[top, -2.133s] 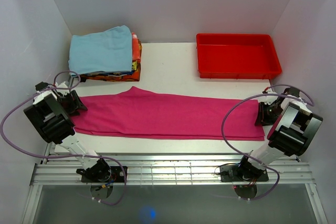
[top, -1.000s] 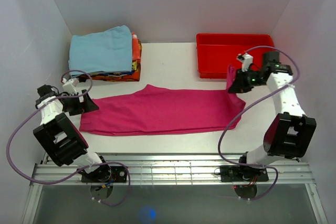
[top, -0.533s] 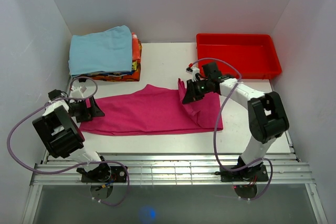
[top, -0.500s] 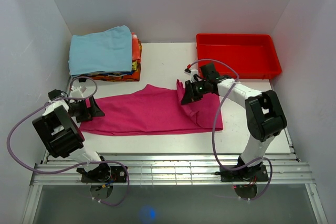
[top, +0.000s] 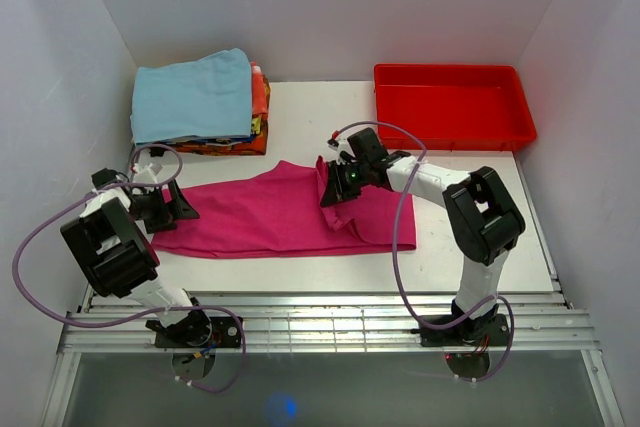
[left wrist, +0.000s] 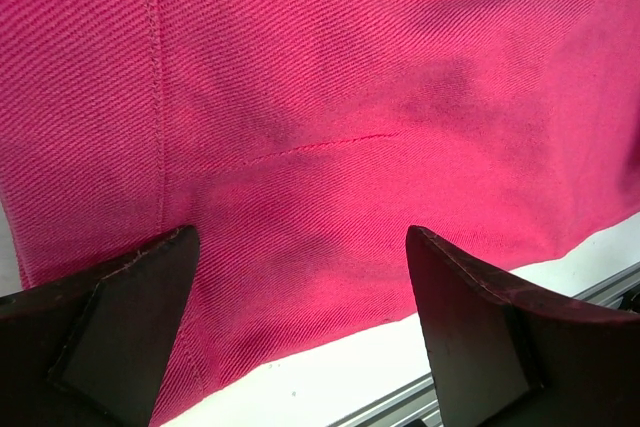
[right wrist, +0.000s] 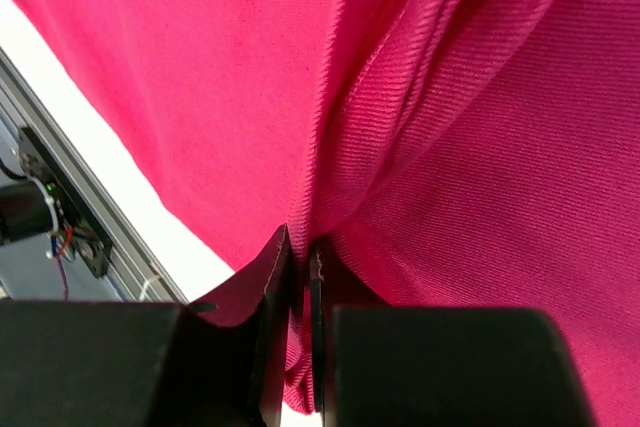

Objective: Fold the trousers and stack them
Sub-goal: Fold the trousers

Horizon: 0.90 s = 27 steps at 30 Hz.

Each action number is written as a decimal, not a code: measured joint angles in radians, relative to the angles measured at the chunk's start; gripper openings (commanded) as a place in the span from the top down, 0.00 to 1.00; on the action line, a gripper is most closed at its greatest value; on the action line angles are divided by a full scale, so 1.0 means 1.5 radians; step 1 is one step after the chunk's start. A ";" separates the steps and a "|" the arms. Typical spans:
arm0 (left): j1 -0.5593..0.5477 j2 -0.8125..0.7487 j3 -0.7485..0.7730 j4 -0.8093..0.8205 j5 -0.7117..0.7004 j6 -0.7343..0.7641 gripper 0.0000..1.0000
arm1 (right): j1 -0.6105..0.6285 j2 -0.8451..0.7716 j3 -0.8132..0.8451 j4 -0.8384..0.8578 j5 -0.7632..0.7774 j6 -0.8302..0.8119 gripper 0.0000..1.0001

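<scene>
The magenta-pink trousers lie across the white table, their right end folded back over the middle. My right gripper is shut on that folded end and holds it above the cloth; in the right wrist view the fabric is pinched between the closed fingers. My left gripper sits at the trousers' left end, open, with its fingers spread just above the cloth near its front edge.
A stack of folded clothes topped by a light blue cloth sits at the back left. A red plastic tray stands at the back right. The table's metal front rail runs along the near edge.
My right gripper has carried the trousers' right end leftward from the table's right side to the middle, folding the cloth over itself. My left gripper stayed at the left end.
</scene>
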 measured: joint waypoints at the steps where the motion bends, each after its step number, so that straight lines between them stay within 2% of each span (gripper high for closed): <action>1: 0.000 -0.001 -0.001 0.001 -0.001 0.001 0.02 | 0.002 0.000 0.003 -0.001 0.005 0.009 0.92; 9: -0.001 -0.004 -0.005 0.006 -0.005 0.001 0.02 | 0.033 0.035 0.053 0.004 0.036 0.054 0.92; 18: -0.001 -0.006 -0.009 0.011 -0.006 0.001 0.02 | 0.069 0.098 0.055 0.014 0.043 0.086 0.92; 22: -0.001 -0.007 -0.010 0.013 -0.006 0.001 0.02 | 0.079 0.098 0.055 0.017 0.041 0.114 0.81; 23: -0.001 -0.008 -0.011 0.014 -0.006 0.000 0.02 | 0.082 0.098 0.055 0.017 0.040 0.118 0.83; 25: -0.002 -0.009 -0.012 0.015 -0.007 0.000 0.02 | 0.086 0.098 0.056 0.017 0.035 0.126 0.82; 27: -0.003 -0.009 -0.012 0.016 -0.009 -0.002 0.02 | 0.089 0.098 0.057 0.018 0.030 0.141 0.50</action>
